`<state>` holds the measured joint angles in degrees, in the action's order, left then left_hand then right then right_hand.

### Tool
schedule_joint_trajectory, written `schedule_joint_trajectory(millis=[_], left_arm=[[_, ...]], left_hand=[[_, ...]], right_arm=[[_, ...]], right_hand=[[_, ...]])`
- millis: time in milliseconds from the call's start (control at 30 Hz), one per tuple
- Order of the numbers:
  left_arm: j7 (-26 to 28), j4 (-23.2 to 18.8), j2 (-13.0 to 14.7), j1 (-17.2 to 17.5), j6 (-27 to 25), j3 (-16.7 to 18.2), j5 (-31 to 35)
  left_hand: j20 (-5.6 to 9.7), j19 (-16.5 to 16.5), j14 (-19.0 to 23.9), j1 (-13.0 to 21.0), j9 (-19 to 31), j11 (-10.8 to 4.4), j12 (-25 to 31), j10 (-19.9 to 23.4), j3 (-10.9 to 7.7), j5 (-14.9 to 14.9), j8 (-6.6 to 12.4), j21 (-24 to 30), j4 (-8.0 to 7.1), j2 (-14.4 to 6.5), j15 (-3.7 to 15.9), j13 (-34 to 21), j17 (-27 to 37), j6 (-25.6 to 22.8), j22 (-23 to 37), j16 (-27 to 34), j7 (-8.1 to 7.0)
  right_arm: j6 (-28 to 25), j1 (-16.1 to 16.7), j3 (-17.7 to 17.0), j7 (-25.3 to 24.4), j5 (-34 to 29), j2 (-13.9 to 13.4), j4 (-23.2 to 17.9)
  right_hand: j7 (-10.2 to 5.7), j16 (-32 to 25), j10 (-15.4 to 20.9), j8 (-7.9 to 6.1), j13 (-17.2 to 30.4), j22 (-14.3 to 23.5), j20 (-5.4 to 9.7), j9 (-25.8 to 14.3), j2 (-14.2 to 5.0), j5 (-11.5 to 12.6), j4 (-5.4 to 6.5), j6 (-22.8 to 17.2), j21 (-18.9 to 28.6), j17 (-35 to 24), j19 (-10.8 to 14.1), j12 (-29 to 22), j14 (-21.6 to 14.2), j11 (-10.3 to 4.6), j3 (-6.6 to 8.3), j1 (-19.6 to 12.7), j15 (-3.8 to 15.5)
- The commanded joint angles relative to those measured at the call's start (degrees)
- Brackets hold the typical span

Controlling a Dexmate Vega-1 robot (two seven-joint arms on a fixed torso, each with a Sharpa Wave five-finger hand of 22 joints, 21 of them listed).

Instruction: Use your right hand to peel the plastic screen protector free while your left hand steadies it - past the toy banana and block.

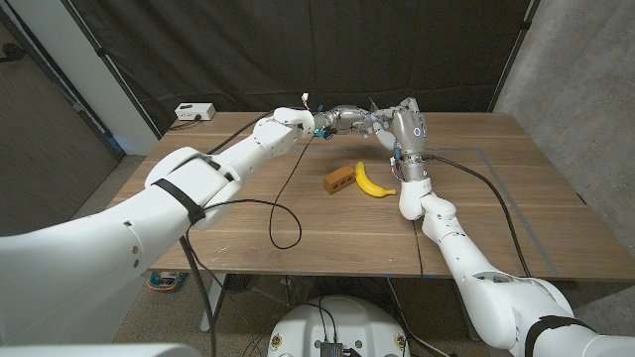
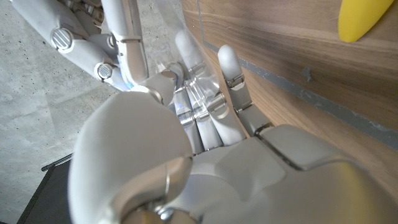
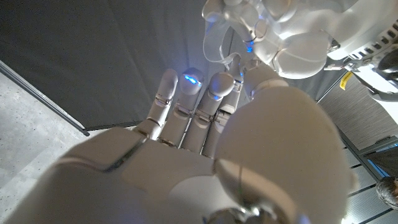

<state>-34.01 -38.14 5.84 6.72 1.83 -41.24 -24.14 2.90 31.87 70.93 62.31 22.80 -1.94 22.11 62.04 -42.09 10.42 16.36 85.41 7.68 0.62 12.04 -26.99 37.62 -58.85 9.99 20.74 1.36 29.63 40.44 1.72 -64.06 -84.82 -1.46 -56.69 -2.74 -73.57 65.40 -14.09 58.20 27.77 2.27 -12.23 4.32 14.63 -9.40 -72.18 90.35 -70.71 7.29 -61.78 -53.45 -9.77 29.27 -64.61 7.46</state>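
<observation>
Both hands meet above the far middle of the table. My left hand (image 1: pixel 329 122) holds the clear plastic screen protector (image 2: pixel 198 93), which lies against its fingers (image 2: pixel 229 74). My right hand (image 1: pixel 395 119) faces it, and its fingers (image 2: pixel 127 43) pinch the plastic from the other side. In the right wrist view a clear curl of the screen protector (image 3: pixel 216 45) shows between my right hand (image 3: pixel 205 143) and my left hand (image 3: pixel 283 34). The yellow toy banana (image 1: pixel 371 180) and the brown block (image 1: pixel 339 178) lie on the table nearer to me, below the hands.
The wooden table (image 1: pixel 496 213) carries a black cable (image 1: pixel 283 213) looping from the left arm and another along the right arm. A white box (image 1: pixel 193 112) sits at the back left corner. A dark curtain hangs behind the table.
</observation>
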Motion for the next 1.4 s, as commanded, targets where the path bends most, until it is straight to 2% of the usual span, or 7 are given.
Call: schedule_joint_trajectory(millis=[33,200,400,500,767,1200,1400], left_arm=[[1.24,-6.7,2.35,2.23,-4.14,-0.43,-0.62],[0.87,-8.73,3.1,2.82,-4.83,-0.56,-1.08],[1.02,-9.77,3.52,3.09,-5.66,-0.63,-1.55],[0.76,-9.73,3.56,3.04,-5.76,-0.67,-1.78],[-0.53,-9.31,3.64,2.94,-5.51,-0.75,-2.33],[-1.68,-7.19,3.29,2.16,-4.26,-0.85,-2.32],[-2.09,-5.82,2.92,1.72,-3.68,-0.73,-2.32]], left_hand=[[6.02,-0.11,0.17,0.31,0.22,-5.32,0.35,6.59,-0.24,0.19,-0.04,0.24,0.17,-0.55,0.18,-0.39,0.24,-3.94,0.14,0.04,3.59],[6.02,-0.05,0.16,0.38,0.31,-5.3,0.3,6.64,-0.25,0.2,-0.1,0.27,0.2,-0.6,0.13,-0.44,0.39,-3.95,0.15,0.09,3.81],[5.95,0.0,0.31,0.35,0.29,-5.1,0.21,6.69,-0.24,0.19,-0.18,0.3,0.18,-0.56,0.17,-0.39,0.41,-4.05,0.15,0.12,3.81],[5.95,-0.02,0.32,0.38,0.33,-5.07,0.24,6.81,-0.29,0.2,-0.18,0.29,0.19,-0.57,0.17,-0.43,0.39,-4.14,0.15,0.08,3.65],[5.95,-0.03,0.22,0.42,0.24,-5.06,0.2,6.93,-0.23,0.18,-0.34,0.3,0.24,-0.5,0.18,-0.5,0.68,-4.26,0.15,0.17,3.82],[5.95,0.03,0.28,0.39,0.3,-5.08,0.15,7.01,-0.24,0.17,-0.46,0.34,0.21,-0.46,0.23,-0.68,0.65,-4.35,0.15,0.09,3.65],[5.95,-0.01,0.25,0.42,0.28,-4.96,0.03,6.92,-0.23,0.16,-0.55,0.34,0.2,-0.51,0.22,-0.68,0.74,-4.42,0.15,0.09,3.79]], right_arm=[[2.94,1.87,-0.35,0.06,-1.21,0.36,-3.88],[1.3,1.77,-1.27,0.06,-1.36,1.22,-4.03],[1.87,2.59,1.3,0.06,-1.95,-0.89,-6.09],[1.94,2.6,1.21,0.06,-1.74,-0.8,-6.14],[-0.32,1.96,-3.35,0.06,-1.3,2.14,-4.96],[-2.79,2.32,-9.57,0.06,-1.86,7.1,-6.84],[-3.15,2.33,-10.59,0.06,-2.15,7.97,-6.95]], right_hand=[[-0.73,-0.29,-0.34,-0.37,0.5,0.29,4.43,-0.93,0.42,0.37,-0.03,-1.99,0.15,-0.06,-0.39,-0.38,0.46,-0.4,0.58,-0.06,5.13],[-0.43,-0.63,-0.24,-0.43,0.37,0.8,4.07,-1.19,0.39,0.82,-0.01,-1.89,0.18,-0.06,-1.01,-0.3,0.92,-0.28,0.94,-0.13,5.12],[-0.24,-0.82,-0.4,-0.41,0.69,1.03,4.01,-1.3,0.31,0.97,-0.03,-1.68,0.17,-0.06,-1.36,-0.44,1.04,-0.14,1.14,-0.27,5.14],[-0.41,-0.93,-0.42,-0.41,0.59,1.16,4.16,-1.37,0.34,1.03,0.01,-1.58,0.19,-0.05,-1.39,-0.37,1.1,-0.17,1.19,-0.23,5.14],[-0.37,-1.25,-0.48,-0.46,0.52,1.55,4.06,-1.57,0.39,1.15,0.08,-1.39,0.2,-0.03,-1.6,-0.32,1.23,-0.1,1.35,-0.13,5.12],[-0.32,-1.54,-0.45,-0.51,-0.64,1.99,3.56,-1.8,0.2,1.35,0.15,-1.09,0.23,0.0,-1.73,0.32,1.37,0.2,1.6,-0.07,5.11],[-0.19,-1.71,-0.44,-0.55,-0.84,2.33,3.08,-1.99,0.1,1.52,0.13,-0.86,0.25,0.04,-1.68,0.35,1.49,0.36,1.78,-0.12,5.1]])
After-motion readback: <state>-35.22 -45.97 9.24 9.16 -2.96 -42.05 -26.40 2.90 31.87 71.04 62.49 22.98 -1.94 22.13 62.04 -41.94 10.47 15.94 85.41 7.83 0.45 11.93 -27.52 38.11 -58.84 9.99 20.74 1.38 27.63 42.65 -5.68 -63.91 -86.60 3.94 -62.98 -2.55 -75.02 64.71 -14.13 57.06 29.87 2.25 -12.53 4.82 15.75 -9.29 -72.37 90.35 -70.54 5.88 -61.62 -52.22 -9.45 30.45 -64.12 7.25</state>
